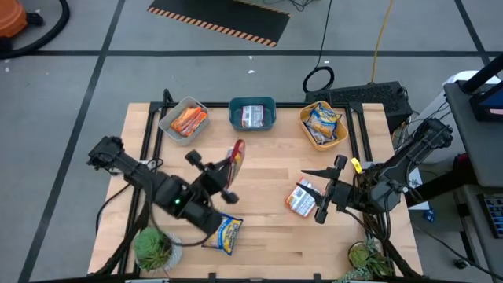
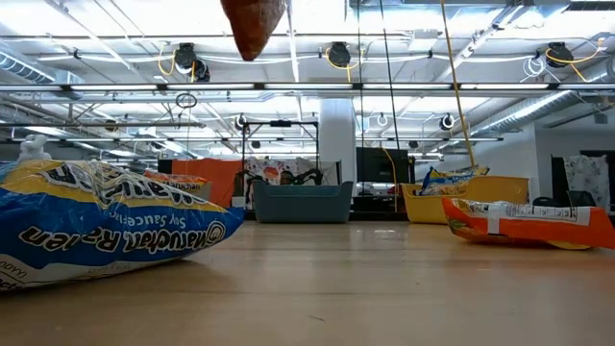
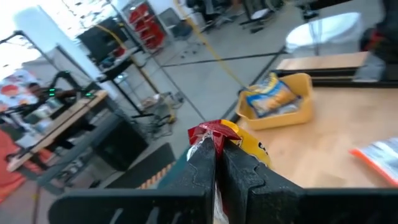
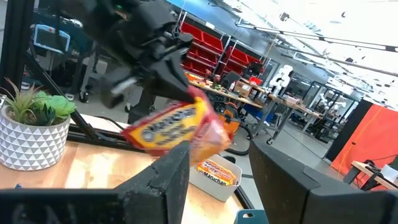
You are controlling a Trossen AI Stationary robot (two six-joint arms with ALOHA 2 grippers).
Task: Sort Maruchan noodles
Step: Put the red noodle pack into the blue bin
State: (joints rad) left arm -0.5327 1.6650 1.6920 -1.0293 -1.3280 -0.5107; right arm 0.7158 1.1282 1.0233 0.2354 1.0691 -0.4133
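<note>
Left gripper (image 1: pixel 233 161) raised above the counter (image 1: pixel 267 169) left of centre, jaws closed tight on the red crimped end of an orange packet (image 1: pixel 235 156); packet hangs clear of the wood, seen in the low view as an orange shape (image 2: pixel 254 24) dangling at the top edge, and in the left wrist view pinched between the two dark fingers (image 3: pixel 202 163). Right gripper (image 1: pixel 321 192) held over the right half of the counter, jaws part open with nothing between them, tips pointing toward the middle. Silver-and-red packet (image 1: pixel 301 198) lying flat on the wood far below the right gripper's fingers; no contact. Yellow-and-blue packet (image 1: pixel 224 233) lying near the front edge, partly under the left arm, close to a small potted plant (image 1: pixel 153 248) in a white pot. Along the far edge, three tubs in a row: grey tub (image 1: pixel 183 119) at left holding orange packets, teal tub (image 1: pixel 252 113) in the middle holding a silver-and-red one, yellow tub (image 1: pixel 323 125) at right holding yellow-and-blue ones. Second plant (image 1: pixel 369 259) at the front right corner. Right wrist view: lifted orange packet (image 4: pixel 180 127) visible across the counter in the other arm's grasp, above the grey tub (image 4: pixel 214 176).
</note>
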